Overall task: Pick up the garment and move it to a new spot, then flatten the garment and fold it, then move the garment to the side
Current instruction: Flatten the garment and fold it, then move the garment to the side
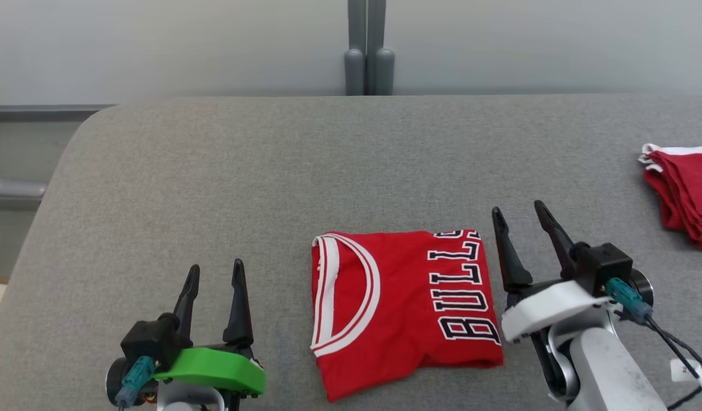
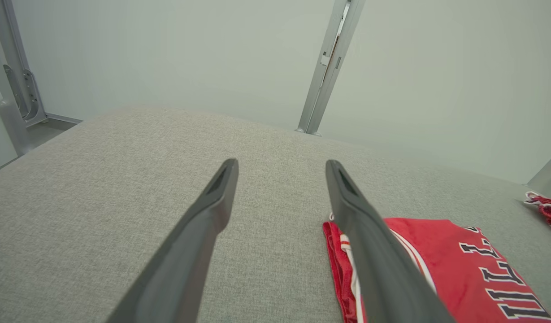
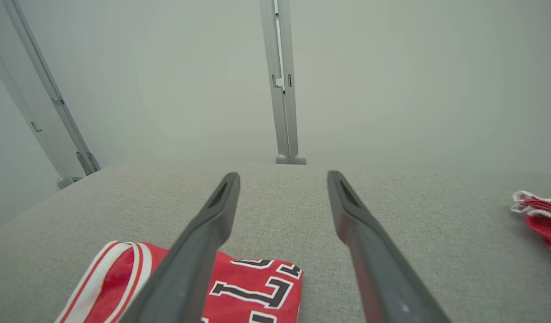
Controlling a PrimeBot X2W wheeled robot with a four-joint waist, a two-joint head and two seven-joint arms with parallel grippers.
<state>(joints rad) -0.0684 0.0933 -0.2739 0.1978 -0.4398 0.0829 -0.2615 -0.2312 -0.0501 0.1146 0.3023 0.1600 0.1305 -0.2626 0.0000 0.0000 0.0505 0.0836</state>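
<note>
A red jersey (image 1: pixel 405 305) with white trim and black "BULLS" lettering lies folded into a rectangle on the grey table (image 1: pixel 271 171), near the front edge at the middle. My left gripper (image 1: pixel 216 273) stands open to the jersey's left, empty. My right gripper (image 1: pixel 520 213) is open just off the jersey's right edge, empty. The left wrist view has the jersey (image 2: pixel 459 269) at lower right behind one finger (image 2: pixel 369 242). In the right wrist view the jersey (image 3: pixel 257 291) lies at lower left, partly behind a finger (image 3: pixel 199 251).
A second stack of folded red garments (image 1: pixel 685 191) with white trim sits at the table's right edge, also seen as red cloth (image 3: pixel 540 217) in the right wrist view. A grey post (image 1: pixel 369 48) stands behind the table against a pale wall.
</note>
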